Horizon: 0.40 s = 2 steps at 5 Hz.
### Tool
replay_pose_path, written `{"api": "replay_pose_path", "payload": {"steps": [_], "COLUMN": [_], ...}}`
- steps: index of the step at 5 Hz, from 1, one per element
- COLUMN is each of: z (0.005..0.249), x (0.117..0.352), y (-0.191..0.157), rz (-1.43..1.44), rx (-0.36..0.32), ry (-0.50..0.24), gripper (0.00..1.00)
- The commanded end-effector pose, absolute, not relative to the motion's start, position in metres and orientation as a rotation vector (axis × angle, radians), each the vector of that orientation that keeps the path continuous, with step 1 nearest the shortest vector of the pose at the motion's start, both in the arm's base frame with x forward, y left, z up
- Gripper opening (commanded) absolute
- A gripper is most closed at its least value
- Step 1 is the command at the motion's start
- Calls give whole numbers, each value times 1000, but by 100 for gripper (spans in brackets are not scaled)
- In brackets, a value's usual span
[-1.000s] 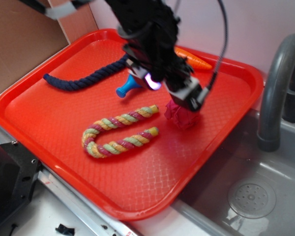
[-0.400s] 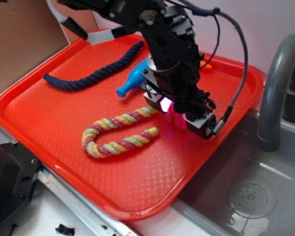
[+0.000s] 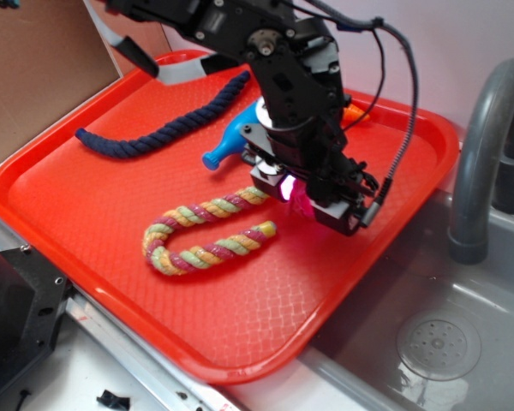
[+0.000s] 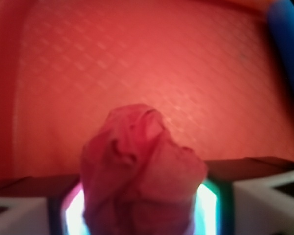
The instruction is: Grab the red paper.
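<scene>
One slip risk for you: the hand [image 3: 313, 201] is clenched on the red paper [image 4: 139, 166], whose crumpled folds may compress and pull free.

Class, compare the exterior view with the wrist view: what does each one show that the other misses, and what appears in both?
Only the exterior view shows the multicoloured rope, the navy rope, the grey faucet and the sink. Only the wrist view shows the red paper's creased surface close up, sitting between the fingers of the gripper. Both share the orange-red tray, the paper and a blue object.
</scene>
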<state>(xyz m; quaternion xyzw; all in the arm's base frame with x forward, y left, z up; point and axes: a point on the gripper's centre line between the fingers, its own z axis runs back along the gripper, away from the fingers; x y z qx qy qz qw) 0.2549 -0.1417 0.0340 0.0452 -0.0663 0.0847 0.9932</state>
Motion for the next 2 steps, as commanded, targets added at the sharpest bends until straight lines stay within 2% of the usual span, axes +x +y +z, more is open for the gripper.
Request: {"api": "replay_pose_path", "payload": {"steps": [1,2], "z": [114,155], "x": [247,225], "y": [-109,-81], "rz": [353,406], "rx": [-143,-264], "ry": [-142,-107], "gripper": [0,0]}}
